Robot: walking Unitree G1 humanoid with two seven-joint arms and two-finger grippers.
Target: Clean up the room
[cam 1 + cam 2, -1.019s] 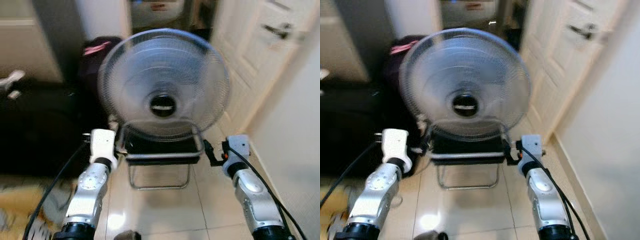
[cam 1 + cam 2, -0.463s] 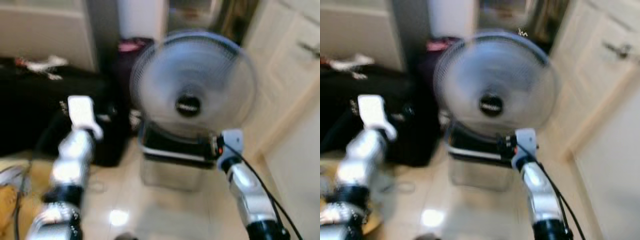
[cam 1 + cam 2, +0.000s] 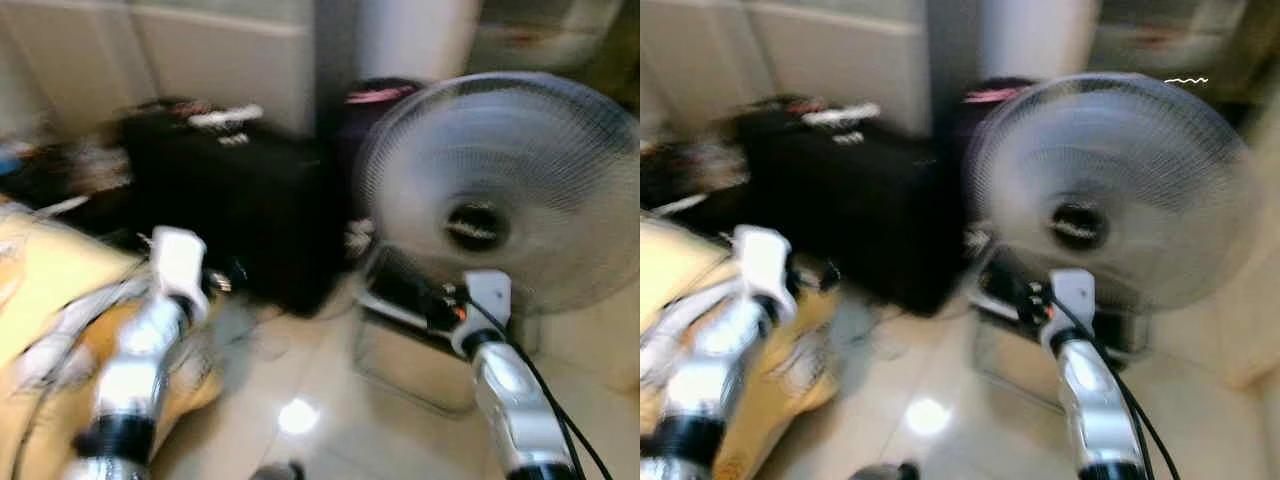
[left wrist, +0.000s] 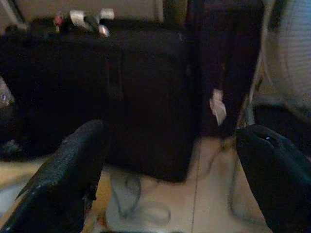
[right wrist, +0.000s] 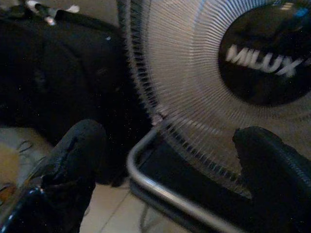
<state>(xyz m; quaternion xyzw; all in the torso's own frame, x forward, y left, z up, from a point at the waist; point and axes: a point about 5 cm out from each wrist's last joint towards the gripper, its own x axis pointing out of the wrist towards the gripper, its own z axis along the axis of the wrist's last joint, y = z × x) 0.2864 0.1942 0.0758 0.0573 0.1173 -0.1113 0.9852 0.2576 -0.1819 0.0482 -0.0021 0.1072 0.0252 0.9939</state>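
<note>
A large floor fan (image 3: 500, 190) with a wire grille stands on a metal frame (image 5: 146, 179) on the tiled floor, at the right. My right gripper (image 5: 170, 160) is open just in front of the grille's lower edge and the frame, with nothing between its fingers. My left gripper (image 4: 175, 165) is open too and faces a black suitcase (image 4: 97, 87) left of the fan, a short way off it. Small white items (image 3: 225, 118) lie on top of the suitcase. The head views are blurred.
A dark bag with a pink item (image 3: 375, 110) stands behind, between suitcase and fan. Yellow bedding (image 3: 50, 290) lies at the left. Loose cables (image 4: 141, 208) trail on the floor before the suitcase. Pale cupboards (image 3: 200, 60) line the back wall.
The camera has swung left, so the fan now sits at the right. My left gripper has come away from the fan's frame and faces the suitcase; the right one stays by the fan.
</note>
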